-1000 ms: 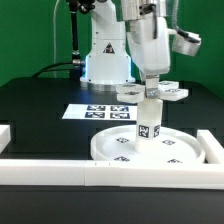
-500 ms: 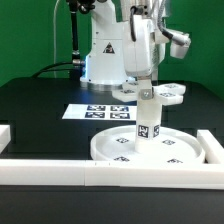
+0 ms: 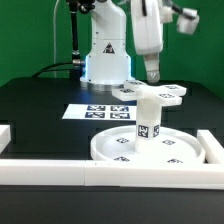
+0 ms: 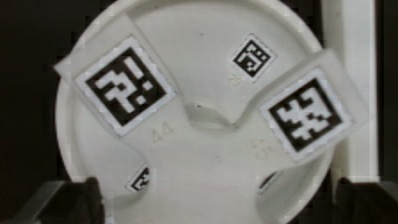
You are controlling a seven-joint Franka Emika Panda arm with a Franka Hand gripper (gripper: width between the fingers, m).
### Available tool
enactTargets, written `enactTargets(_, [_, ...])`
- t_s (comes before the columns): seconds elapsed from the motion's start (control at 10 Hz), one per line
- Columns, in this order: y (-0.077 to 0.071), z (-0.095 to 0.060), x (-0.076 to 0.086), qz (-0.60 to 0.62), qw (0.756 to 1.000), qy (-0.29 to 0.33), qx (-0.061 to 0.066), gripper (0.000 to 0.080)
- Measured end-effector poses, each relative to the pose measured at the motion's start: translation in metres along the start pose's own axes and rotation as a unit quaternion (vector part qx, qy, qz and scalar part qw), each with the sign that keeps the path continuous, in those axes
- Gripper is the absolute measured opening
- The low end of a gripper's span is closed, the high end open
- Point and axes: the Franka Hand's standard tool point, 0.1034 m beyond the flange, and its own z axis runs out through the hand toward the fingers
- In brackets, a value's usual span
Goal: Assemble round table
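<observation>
The large rimmed round disc point(image 3: 180, 150) lies flat at the front of the table. The short thick cylinder leg point(image 3: 148, 118) stands upright on its middle, tags on its side. The cross-shaped foot piece point(image 3: 172, 93) sits on top of the leg. My gripper point(image 3: 152, 73) hangs open and empty above the leg, clear of its top. In the wrist view the white tagged kit parts point(image 4: 205, 110) fill the picture below my gripper point(image 4: 199, 205). Its dark fingers point(image 4: 71, 203) stand wide apart at either side.
Long white border bars run along the front point(image 3: 60, 168), with short ones at the exterior view's right point(image 3: 212, 148) and left point(image 3: 5, 133). The marker board point(image 3: 95, 112) lies behind the disc. The robot's base point(image 3: 105, 55) stands at the back.
My gripper has let go of the cross-shaped foot piece and risen straight up above it. The leg stays upright on the disc.
</observation>
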Motion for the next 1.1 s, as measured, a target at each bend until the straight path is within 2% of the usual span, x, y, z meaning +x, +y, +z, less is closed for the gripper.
enactTargets(0.3, [0.0024, 0.0067, 0.0009, -0.040, 0.999, 0.004, -0.005, 0.0649])
enactTargets(0.4, [0.0042, 0.0112, -0.0016, -0.121, 0.993, 0.008, -0.014, 0.0649])
enactTargets(0.6, [0.0049, 0.0115, -0.0054, -0.259, 0.966, 0.004, -0.018, 0.0649])
enactTargets(0.7, [0.0064, 0.0119, -0.0073, -0.327, 0.945, -0.001, -0.027, 0.0649])
enactTargets(1.1, [0.0060, 0.0120, -0.0072, -0.469, 0.883, -0.006, -0.027, 0.0649])
